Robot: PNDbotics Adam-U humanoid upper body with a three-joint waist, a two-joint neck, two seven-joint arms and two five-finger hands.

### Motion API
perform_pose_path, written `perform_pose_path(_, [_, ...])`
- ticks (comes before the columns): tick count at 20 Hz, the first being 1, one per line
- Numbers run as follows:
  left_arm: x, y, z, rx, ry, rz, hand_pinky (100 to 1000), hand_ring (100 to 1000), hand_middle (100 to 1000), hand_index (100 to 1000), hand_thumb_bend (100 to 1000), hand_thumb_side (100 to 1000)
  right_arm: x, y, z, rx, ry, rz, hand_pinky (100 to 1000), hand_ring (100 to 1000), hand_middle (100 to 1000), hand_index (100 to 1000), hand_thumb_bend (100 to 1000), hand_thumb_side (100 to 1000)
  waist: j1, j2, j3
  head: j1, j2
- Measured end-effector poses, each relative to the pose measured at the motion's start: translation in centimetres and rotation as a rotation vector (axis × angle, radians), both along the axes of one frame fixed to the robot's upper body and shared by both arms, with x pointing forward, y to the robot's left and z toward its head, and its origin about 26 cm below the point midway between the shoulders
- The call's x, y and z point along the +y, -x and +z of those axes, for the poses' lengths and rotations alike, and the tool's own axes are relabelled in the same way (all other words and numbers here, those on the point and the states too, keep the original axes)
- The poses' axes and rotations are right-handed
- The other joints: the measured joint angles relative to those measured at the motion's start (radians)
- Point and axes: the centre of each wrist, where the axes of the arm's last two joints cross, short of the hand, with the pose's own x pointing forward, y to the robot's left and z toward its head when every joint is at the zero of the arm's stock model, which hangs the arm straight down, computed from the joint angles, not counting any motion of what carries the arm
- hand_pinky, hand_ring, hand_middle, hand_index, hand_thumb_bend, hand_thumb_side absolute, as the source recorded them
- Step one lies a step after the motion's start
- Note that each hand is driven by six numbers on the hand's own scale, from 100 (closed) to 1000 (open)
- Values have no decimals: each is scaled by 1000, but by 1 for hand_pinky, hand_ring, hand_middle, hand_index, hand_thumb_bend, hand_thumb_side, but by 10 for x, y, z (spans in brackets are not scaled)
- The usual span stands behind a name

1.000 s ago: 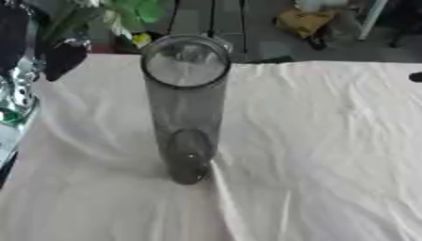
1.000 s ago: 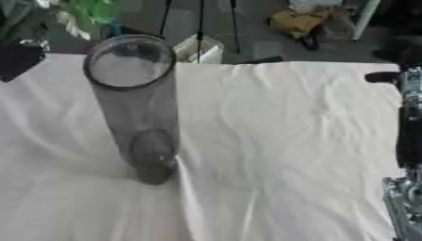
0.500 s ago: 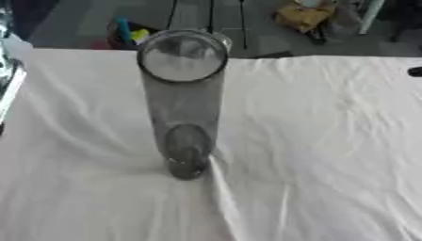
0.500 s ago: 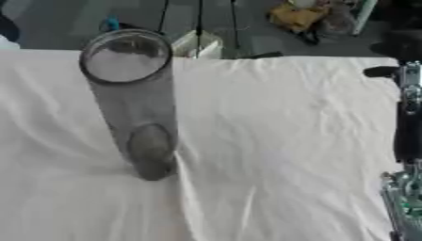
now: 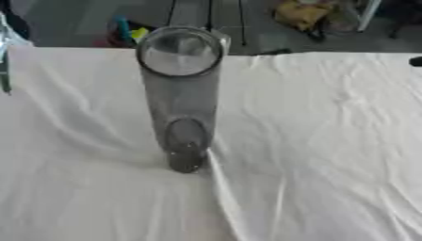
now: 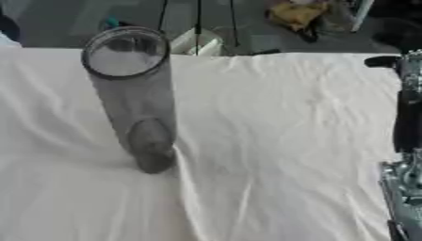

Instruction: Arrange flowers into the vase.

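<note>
**Standing a tall vase on a creased cloth, with no flowers in sight**

Tipping is the main risk here. The vase (image 5: 181,99) is a tall, narrow, smoky-clear cylinder on a small base, upright and empty, and it stands where folds of the white cloth (image 5: 313,141) meet. A stem pushed in at an angle, or a knock against the rim, could lever it over; a tug on the cloth would likely do the same, since a ridge runs straight from its base toward the near edge. A stem lowered off-centre may also catch the rim rather than drop in.

No flowers show in either view, so none can be judged for length or weight. Of the right arm (image 6: 408,141), only black and silver structure shows along the right border of the right eye view; the right robot hand itself is only partly visible, and the left is not, so whether either is apart, together or clamped on anything cannot be told. The vase stands well to the left of that arm, out of touch with it.

The desk is wholly covered by the wrinkled cloth. Beyond its far edge the floor is dark, with tripod legs (image 6: 198,19) and some yellow clutter (image 5: 301,12).
</note>
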Motion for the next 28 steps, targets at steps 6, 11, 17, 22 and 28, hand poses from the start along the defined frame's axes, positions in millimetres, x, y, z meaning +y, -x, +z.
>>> perform_pose_path(6, [-12, 6, 11, -4, 84, -190, 100, 100, 100, 106, 100, 786, 0, 0, -2, 8, 2, 3, 594, 762, 629, 769, 100, 1000, 3, -3, -14, -6, 0])
perform_pose_path(11, [-18, 9, 16, -5, 137, -301, 100, 100, 100, 107, 100, 797, 0, 0, -3, 11, 2, 6, 594, 762, 629, 769, 100, 1000, 9, -8, -24, -5, 0])
perform_pose_path(17, [-26, 14, 25, -35, 177, -376, 100, 100, 100, 108, 100, 789, 0, 1, -5, 21, 4, 8, 594, 763, 629, 769, 100, 1000, 16, -16, -34, 3, 1])
perform_pose_path(22, [-29, 18, 32, -63, 193, -398, 100, 100, 100, 109, 100, 786, 1, 1, -6, 28, 7, 13, 594, 763, 629, 769, 100, 1000, 25, -25, -37, 9, 12])
perform_pose_path(28, [-33, 22, 39, -89, 214, -421, 100, 100, 100, 110, 100, 792, 1, 1, -9, 43, 10, 15, 593, 763, 628, 769, 100, 1000, 32, -37, -43, 15, 33])
